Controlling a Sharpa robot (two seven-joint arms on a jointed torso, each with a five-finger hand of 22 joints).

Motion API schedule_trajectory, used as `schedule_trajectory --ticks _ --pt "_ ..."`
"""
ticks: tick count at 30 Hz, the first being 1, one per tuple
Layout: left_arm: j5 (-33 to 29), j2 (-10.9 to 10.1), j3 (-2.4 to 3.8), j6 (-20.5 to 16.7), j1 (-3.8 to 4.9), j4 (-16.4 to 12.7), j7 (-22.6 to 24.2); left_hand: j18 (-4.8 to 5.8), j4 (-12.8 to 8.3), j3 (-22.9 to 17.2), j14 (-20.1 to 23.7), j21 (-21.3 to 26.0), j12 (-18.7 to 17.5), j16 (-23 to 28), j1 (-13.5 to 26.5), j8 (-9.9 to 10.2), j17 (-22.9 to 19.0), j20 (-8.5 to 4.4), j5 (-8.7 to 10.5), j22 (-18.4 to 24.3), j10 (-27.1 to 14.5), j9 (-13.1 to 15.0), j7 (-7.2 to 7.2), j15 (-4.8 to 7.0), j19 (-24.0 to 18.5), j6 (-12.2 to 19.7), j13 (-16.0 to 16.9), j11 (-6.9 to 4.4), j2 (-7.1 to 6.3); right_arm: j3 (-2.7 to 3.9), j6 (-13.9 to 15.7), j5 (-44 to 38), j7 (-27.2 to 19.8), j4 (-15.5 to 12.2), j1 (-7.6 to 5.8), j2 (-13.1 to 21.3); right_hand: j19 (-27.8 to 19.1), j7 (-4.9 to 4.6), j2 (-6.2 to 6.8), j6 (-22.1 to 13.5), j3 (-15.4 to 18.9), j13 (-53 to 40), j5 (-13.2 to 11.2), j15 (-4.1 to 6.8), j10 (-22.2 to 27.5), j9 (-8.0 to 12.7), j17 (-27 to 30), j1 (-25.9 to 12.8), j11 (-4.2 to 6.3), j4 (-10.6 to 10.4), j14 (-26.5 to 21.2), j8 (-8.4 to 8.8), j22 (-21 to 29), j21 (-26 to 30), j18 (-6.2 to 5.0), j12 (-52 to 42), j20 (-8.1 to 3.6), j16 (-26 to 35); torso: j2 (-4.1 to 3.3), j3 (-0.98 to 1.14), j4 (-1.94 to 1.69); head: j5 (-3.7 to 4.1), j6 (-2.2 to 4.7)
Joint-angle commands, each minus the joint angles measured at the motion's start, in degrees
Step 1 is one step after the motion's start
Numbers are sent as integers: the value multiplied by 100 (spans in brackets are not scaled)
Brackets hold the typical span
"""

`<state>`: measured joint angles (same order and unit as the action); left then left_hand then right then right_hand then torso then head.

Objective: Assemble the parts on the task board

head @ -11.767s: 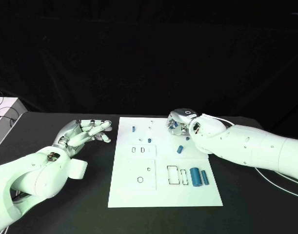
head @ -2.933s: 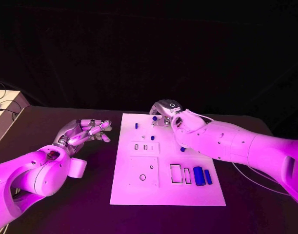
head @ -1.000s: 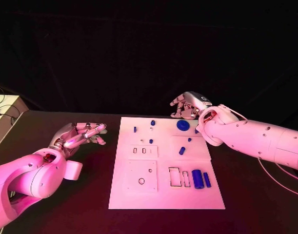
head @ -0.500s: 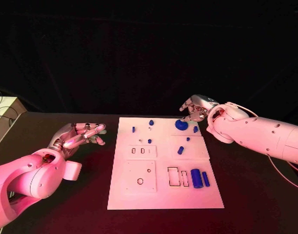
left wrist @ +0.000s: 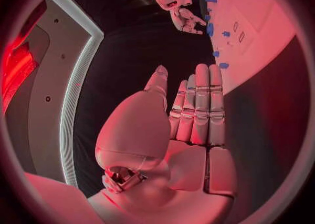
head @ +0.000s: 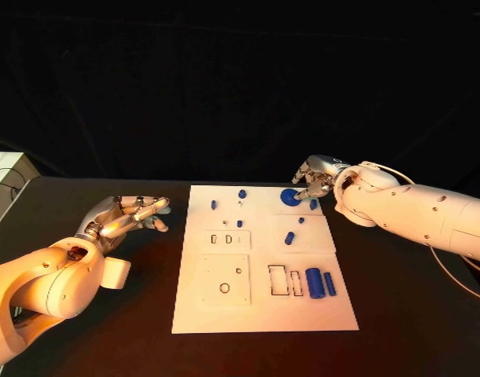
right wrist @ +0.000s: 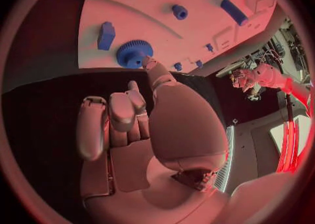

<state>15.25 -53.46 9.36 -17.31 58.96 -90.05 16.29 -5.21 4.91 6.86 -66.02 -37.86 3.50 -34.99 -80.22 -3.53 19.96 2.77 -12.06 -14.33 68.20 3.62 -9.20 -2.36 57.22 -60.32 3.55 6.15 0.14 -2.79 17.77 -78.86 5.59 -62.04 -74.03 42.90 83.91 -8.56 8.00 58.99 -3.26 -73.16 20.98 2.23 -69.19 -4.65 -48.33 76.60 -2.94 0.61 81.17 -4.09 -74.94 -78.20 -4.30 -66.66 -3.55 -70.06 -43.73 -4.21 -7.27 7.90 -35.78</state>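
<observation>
Right robot hand (head: 312,177) beside blue gear (head: 292,197)

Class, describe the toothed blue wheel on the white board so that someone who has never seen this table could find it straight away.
Start at the white task board on the black table. Go to its far edge, on the robot's right, just by the right hand. There lies the blue gear: round, flat and toothed at the rim, wider than the slim blue pegs and bars around it.
</observation>
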Motion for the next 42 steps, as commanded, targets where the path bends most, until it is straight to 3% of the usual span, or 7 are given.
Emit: schedule_trajectory --ticks 1,8,14,31,37,39,42 --pt "35 23 5 117 -10 -3 79 -76 12 -10 3 -27 26 33 4 -21 -5 13 24 5 -29 6 5 -18 0 24 0 -9 1 0 -131 -132 128 38 8 -37 521 -3 5 -59 -2 -38 -11 -3 -111 -6 -39 -26 54 -45 44 17 -1113 -30 71 -53 40 25 9 -1 -4 16 -15" --pt "51 46 5 117 -18 5 70 -74 3 -5 5 -35 24 32 4 -21 -2 13 22 19 -38 6 5 -19 -3 29 0 -7 5 -7 -132 -104 140 197 33 -176 521 -10 -5 -80 -12 -55 9 -6 -118 -5 -78 -18 49 -50 50 17 -1121 -38 74 -68 43 33 15 -3 -19 24 -24" --pt "57 40 5 109 -20 1 71 -74 3 -5 5 -35 24 32 4 -21 -2 13 22 19 -38 6 5 -19 -3 29 0 -7 5 -18 -219 -85 150 259 88 -233 521 -12 -23 -81 -16 -58 71 -6 -120 -5 -89 -22 49 -47 52 18 -1122 -37 74 -71 43 35 8 -5 -1 10 -41" --pt "62 44 5 107 -21 -17 74 -75 0 -5 7 -44 26 30 5 -22 0 13 21 27 -41 7 5 -20 -4 31 0 -6 9 -26 -376 -46 187 369 130 -295 521 -5 -108 -49 -17 -36 69 -3 -95 -9 -118 -62 54 -51 56 12 -1127 -28 73 -38 43 56 15 0 -3 21 -43" --pt "62 45 5 107 -21 -13 71 -75 0 -5 7 -44 26 30 5 -22 0 13 21 27 -41 7 5 -20 -4 31 0 -6 9 -27 -427 17 176 401 131 -313 520 7 -301 -7 -25 -23 218 7 -89 2 -130 -172 68 -37 59 16 -1129 -19 71 -16 39 76 16 -1 -5 28 -45" --pt "62 45 5 106 -21 -10 71 -75 0 -5 7 -44 26 30 5 -22 0 13 21 27 -41 7 5 -20 -4 31 0 -6 9 -28 -477 49 169 410 131 -317 521 2 -363 -19 -19 -23 386 7 -86 11 -135 -243 69 -56 60 23 -1131 -21 72 -12 38 78 15 -2 -6 29 -49" --pt "62 45 5 105 -21 -7 69 -75 0 -5 7 -44 26 30 5 -22 0 13 21 27 -41 7 5 -20 -4 31 0 -6 9 -30 -576 83 158 424 131 -322 521 -4 -343 -49 14 -22 571 4 -81 24 -144 -307 64 -20 64 26 -1134 -22 73 -7 40 80 15 -1 -6 29 -52"
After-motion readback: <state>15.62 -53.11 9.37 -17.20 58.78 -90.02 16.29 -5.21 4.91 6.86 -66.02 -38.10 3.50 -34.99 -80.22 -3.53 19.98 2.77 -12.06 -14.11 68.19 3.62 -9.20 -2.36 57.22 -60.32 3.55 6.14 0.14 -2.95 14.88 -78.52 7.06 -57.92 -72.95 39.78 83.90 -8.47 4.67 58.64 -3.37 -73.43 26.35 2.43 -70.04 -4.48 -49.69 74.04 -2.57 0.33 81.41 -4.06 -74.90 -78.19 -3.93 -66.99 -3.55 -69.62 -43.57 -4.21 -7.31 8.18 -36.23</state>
